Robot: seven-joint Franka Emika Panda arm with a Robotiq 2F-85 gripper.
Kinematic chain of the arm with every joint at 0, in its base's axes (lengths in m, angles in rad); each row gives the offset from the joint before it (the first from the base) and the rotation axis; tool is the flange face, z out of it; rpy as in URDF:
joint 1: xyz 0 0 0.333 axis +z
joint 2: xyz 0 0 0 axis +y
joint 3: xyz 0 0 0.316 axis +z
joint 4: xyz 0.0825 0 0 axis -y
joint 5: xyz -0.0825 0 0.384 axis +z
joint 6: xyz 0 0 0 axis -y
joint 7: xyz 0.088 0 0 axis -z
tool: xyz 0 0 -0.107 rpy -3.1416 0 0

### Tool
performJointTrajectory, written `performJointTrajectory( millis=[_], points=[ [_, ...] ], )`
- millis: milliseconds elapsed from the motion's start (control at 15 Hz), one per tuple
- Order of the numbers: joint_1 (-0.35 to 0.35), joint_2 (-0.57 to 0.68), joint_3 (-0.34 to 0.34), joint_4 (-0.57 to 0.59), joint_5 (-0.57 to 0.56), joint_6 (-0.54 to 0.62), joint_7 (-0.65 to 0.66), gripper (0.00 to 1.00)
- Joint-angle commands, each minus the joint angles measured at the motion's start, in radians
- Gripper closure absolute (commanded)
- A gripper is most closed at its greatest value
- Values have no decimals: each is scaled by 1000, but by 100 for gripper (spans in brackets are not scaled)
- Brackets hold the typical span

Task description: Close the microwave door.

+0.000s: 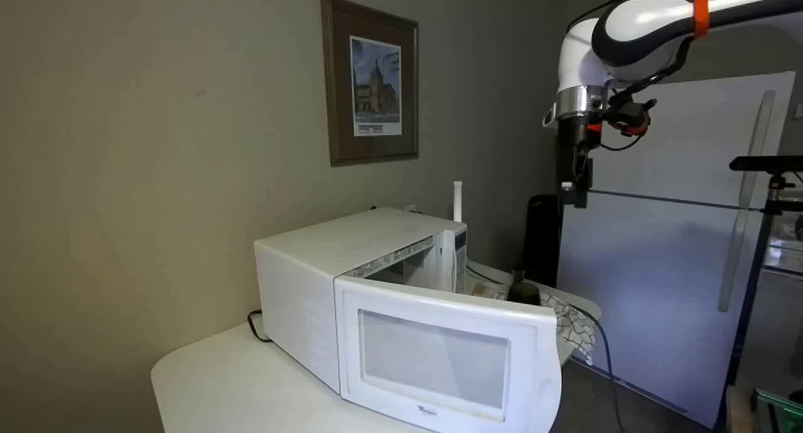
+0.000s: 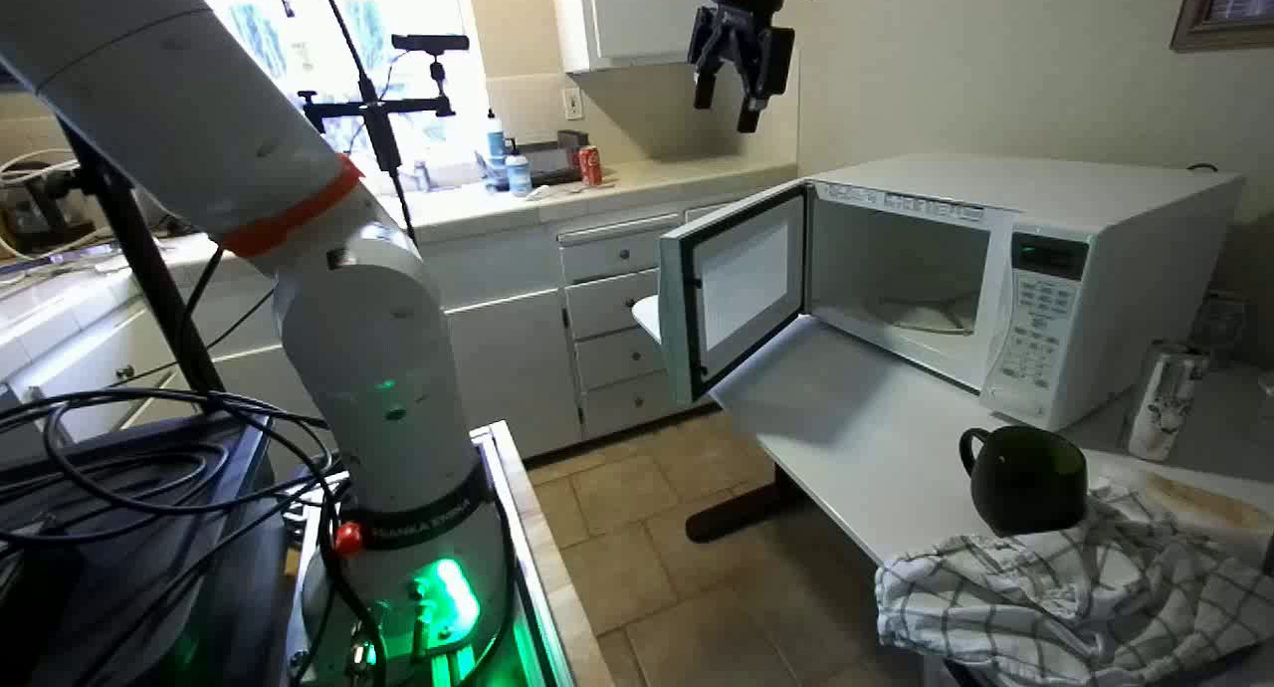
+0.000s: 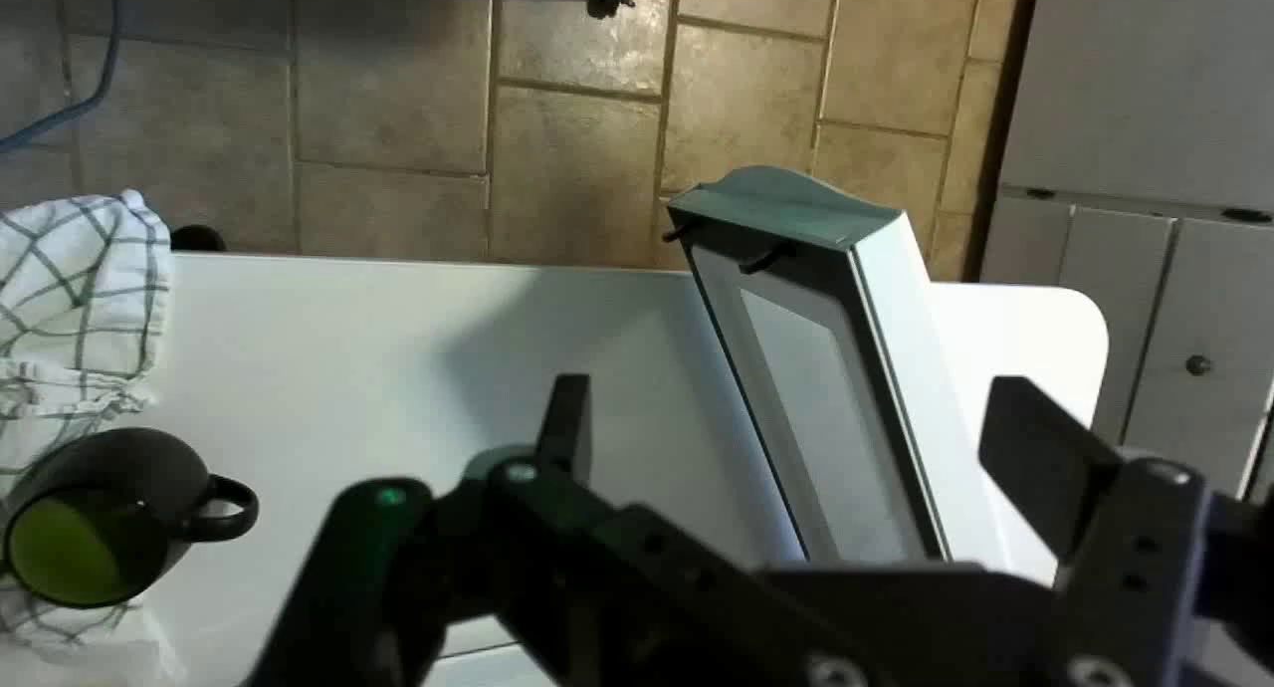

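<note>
In an exterior view, one microwave [image 1: 357, 245] has its door [image 1: 439, 358] open; in an exterior view, one mug [image 2: 1030, 480] and one towel [image 2: 1005, 592] share its table [image 2: 876, 448]; in the wrist view, one gripper [image 3: 791, 410], two fingers apart, overlaps the door.

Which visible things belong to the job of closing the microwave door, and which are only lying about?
For the job:
microwave
microwave door, standing open
end effector, fingers apart

Only lying about:
dark green mug
checked cloth
red can
</note>
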Motion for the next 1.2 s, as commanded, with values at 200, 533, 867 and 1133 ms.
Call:
performJointTrajectory(
  millis=[200, 533, 867, 1133],
  points=[
    [-22, 1, 17, 3, 6, -4, -7, 0],
    [17, 24, 180, -32, -107, 23, 128, 0],
    [95, 58, 377, -95, -267, 191, 250, 0],
    [136, 52, 399, -185, -412, 350, 164, 0]
  ],
)
